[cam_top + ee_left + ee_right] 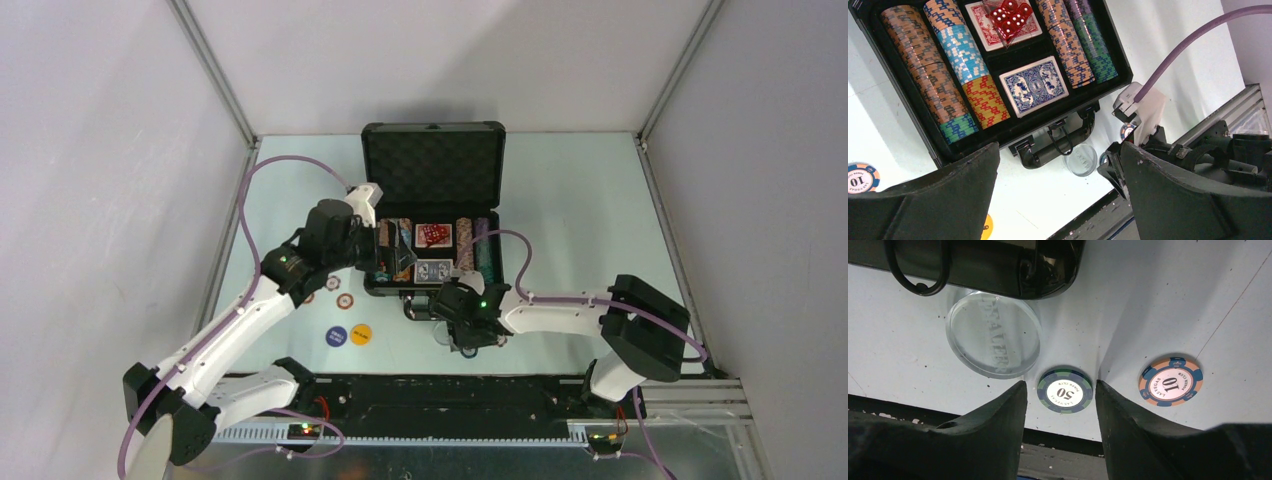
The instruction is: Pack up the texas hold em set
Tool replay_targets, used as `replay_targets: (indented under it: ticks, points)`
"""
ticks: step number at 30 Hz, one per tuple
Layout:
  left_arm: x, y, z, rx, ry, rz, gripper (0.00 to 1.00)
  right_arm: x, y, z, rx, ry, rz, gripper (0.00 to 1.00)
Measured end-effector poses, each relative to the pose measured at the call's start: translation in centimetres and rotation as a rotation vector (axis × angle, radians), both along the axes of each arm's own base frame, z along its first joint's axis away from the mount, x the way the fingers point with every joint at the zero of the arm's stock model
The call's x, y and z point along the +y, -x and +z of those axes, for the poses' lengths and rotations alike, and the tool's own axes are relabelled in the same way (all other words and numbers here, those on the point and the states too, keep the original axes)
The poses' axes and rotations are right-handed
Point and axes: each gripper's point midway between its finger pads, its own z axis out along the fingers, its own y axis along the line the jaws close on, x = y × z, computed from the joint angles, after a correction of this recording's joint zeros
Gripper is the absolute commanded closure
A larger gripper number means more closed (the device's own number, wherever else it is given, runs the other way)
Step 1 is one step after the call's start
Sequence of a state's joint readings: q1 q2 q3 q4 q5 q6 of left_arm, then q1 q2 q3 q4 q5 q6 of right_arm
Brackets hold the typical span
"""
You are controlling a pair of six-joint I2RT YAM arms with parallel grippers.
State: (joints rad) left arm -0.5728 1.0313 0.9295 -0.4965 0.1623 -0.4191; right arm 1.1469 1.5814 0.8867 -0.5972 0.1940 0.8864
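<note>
The black case (372,285) lies open at the table's middle, foam-lined lid (433,170) upright behind it. In the left wrist view its tray (1013,131) holds rows of striped chips (960,50), a red deck (983,30) with red dice (1010,15) on it, and a blue deck (1034,86). My left gripper (385,255) hovers over the case's left front, open and empty. My right gripper (1060,387) is open and low over the table before the case handle (998,265), its fingers on either side of a green-blue 50 chip (1065,391).
A clear round dealer button (993,335) lies by the handle. An orange-blue 10 chip (1171,382) lies right of the 50 chip. Loose chips (345,301) lie left of the case. A blue button (336,335) and a yellow button (361,333) lie near the front rail (430,395).
</note>
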Motion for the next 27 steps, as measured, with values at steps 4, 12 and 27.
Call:
replay_targets:
  ticks: [4,12,27]
  points:
    - [0.0,0.0,0.0,0.0,0.0,0.0,0.05,0.0,0.2,-0.1,0.005,0.011,0.005,0.48]
    - [0.0,0.0,0.0,0.0,0.0,0.0,0.05,0.1,0.5,-0.1,0.011,0.016,0.008,0.39]
    - [0.0,0.0,0.0,0.0,0.0,0.0,0.05,-0.6,1.1,-0.2,0.029,0.047,0.01,0.47]
